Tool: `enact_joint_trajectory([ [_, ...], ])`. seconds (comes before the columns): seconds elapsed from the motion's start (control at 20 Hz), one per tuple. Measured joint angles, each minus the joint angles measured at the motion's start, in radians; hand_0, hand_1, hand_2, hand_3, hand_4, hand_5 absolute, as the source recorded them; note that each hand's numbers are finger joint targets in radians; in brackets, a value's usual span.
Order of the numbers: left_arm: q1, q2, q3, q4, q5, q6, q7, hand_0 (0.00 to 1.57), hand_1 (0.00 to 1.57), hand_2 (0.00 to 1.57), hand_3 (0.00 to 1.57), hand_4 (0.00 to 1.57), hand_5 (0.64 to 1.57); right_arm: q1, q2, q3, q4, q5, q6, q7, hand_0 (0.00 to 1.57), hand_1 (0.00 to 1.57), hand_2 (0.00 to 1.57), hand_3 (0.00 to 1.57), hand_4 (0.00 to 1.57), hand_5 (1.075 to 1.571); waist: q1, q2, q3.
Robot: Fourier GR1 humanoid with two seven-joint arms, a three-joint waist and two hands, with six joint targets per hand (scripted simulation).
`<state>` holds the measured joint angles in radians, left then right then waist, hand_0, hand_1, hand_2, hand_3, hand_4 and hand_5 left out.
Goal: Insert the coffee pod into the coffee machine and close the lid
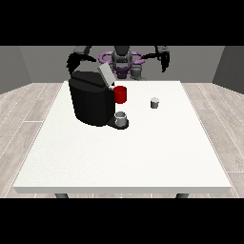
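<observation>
Start with the near edge of the desk [119, 181] and work away from yourself. Past the bare white surface, the first thing you meet is a small grey cup [121, 118], sitting on the drip stand at the foot of the coffee machine [93, 102]. The machine is the big black block at about ten o'clock from the desk's middle, and its pale lid [106, 75] stands tilted up — already open, so the chamber looks ready to receive.

The coffee pod [154, 103] is the small grey cylinder standing upright on the desk at about one o'clock from the middle, well apart from the machine, off to its three o'clock side. The red pod chamber sits high on the machine's side, towards the pod.

Here is what the coming move turns on — the pod lies nearer the hand at the view's right [165, 61] than the hand at the view's left [74, 59], roughly at seven o'clock from that right-side hand and well below it. So I'd judge that hand should take the pod.

Both hands are raised at shoulder height behind the desk, arms spread wide, holding nothing. Whether their fingers are spread or curled, you cannot tell from here.
</observation>
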<state>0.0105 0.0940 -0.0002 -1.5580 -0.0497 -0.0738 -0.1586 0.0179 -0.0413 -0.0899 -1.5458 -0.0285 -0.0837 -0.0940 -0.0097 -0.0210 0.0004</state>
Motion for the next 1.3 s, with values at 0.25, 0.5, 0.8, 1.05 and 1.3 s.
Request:
enact_joint_trajectory([
  [0.25, -0.094, 0.075, 0.045, 0.055, -0.048, 0.001, 0.039, 0.00, 0.00, 0.00, 0.00, 0.00, 1.571, -0.019, 0.011, 0.017, -0.006, 0.007, -0.005, -0.005, 0.00, 0.00, 0.00, 0.00, 0.19, 1.571, -0.034, 0.034, -0.0002],
  [0.5, -0.201, 0.144, 0.108, 0.160, -0.023, -0.051, 0.104, 0.00, 0.00, 0.00, 0.00, 0.00, 1.571, -0.044, 0.015, 0.036, -0.011, 0.007, -0.005, -0.005, 0.00, 0.00, 0.00, 0.00, 0.28, 1.571, -0.067, 0.071, -0.0003],
  [0.8, -0.317, 0.186, 0.140, 0.315, -0.055, -0.047, 0.119, 0.00, 0.00, 0.00, 0.00, 0.00, 1.571, -0.105, 0.024, 0.055, -0.009, 0.010, -0.006, 0.007, 0.00, 0.00, 0.00, 0.00, 0.34, 1.571, -0.107, 0.148, -0.0005],
  [1.05, -0.393, 0.212, 0.156, 0.450, -0.086, -0.043, 0.098, 0.00, 0.00, 0.00, 0.00, 0.00, 1.571, -0.144, 0.028, 0.086, 0.011, 0.020, -0.058, 0.020, 0.00, 0.00, 0.00, 0.00, 0.37, 1.571, -0.111, 0.185, -0.0006],
  [1.3, -0.455, 0.241, 0.149, 0.544, -0.121, -0.063, 0.106, 0.00, 0.00, 0.00, 0.00, 0.00, 1.571, -0.197, 0.013, 0.062, 0.063, 0.027, -0.072, 0.046, 0.00, 0.00, 0.00, 0.00, 0.43, 1.571, -0.100, 0.196, -0.0006],
])
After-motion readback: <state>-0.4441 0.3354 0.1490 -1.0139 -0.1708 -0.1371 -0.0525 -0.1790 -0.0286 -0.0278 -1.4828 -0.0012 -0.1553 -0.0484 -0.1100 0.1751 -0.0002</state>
